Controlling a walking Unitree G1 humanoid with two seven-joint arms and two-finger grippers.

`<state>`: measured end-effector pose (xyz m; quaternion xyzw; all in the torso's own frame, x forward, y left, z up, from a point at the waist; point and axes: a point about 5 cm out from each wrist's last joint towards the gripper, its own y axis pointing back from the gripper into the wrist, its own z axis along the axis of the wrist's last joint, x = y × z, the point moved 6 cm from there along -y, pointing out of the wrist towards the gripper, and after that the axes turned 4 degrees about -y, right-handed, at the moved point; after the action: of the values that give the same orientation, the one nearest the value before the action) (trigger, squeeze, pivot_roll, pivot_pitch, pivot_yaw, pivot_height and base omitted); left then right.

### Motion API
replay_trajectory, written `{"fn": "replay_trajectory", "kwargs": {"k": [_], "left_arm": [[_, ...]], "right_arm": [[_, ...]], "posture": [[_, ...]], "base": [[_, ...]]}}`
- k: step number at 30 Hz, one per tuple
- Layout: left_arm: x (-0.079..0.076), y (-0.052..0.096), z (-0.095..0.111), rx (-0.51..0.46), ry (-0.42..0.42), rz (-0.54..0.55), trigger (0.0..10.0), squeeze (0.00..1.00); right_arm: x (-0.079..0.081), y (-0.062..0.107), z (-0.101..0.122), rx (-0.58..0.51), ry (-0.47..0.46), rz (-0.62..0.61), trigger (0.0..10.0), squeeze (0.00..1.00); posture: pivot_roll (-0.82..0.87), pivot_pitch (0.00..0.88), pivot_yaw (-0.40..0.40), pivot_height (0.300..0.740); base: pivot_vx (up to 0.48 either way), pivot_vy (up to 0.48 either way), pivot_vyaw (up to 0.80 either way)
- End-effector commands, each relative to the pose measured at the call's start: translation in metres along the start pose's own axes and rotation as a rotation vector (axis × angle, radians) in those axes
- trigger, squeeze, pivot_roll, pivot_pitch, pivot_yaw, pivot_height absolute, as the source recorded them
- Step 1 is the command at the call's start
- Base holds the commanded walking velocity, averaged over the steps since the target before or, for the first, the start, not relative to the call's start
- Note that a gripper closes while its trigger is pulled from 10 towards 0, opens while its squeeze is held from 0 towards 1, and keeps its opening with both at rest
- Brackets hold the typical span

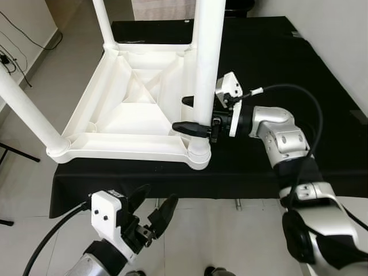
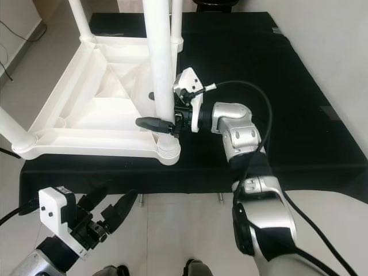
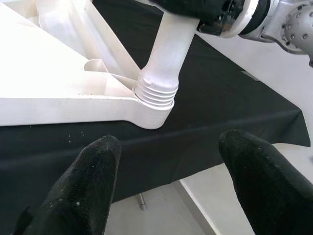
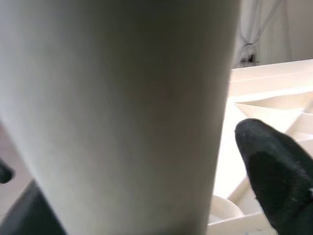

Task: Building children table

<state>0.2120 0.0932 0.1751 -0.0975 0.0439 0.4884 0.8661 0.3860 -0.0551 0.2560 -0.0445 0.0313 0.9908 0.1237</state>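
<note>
Left end effector [image 1: 154, 214]: fingers spread wide, empty, held in front of the bench edge at 7 o'clock.
Right end effector [image 1: 192, 115]: fingers open around the near table leg [image 1: 207, 63], nearer arm.
Leg axis: upright, seated in the corner socket [image 1: 199, 155].
Tabletop [image 1: 126, 109]: upturned on the black bench [image 1: 276, 69], 11 o'clock.
Room: pale floor [image 1: 23, 184].

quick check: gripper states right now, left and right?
Left gripper: open, holding nothing, in front of the black table's front edge.
Right gripper: jaws open around the white table leg, just above its threaded socket.
</note>
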Motion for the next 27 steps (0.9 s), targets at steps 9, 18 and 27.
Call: {"fn": "replay_trajectory", "kwargs": {"k": [9, 18, 27], "left_arm": [[-0.001, 0.002, -0.005, 0.01, 0.014, 0.007, 10.0, 0.0], [-0.001, 0.002, -0.006, 0.008, 0.017, 0.006, 10.0, 0.0], [-0.001, 0.004, -0.004, 0.004, 0.021, 0.007, 10.0, 0.0]], "right_arm": [[0.011, -0.009, 0.003, -0.019, -0.004, 0.16, 0.0, 0.0], [-0.003, -0.002, 0.002, -0.037, 0.024, 0.059, 0.0, 0.0], [-0.028, -0.001, -0.054, 0.018, -0.082, -0.749, 0.0, 0.0]], "posture": [[0.05, 0.191, -0.033, 0.74], [0.04, 0.189, -0.034, 0.74], [0.02, 0.199, -0.042, 0.74]], "base": [[0.0, 0.0, 0.0], [0.0, 0.0, 0.0], [0.0, 0.0, 0.0]]}}
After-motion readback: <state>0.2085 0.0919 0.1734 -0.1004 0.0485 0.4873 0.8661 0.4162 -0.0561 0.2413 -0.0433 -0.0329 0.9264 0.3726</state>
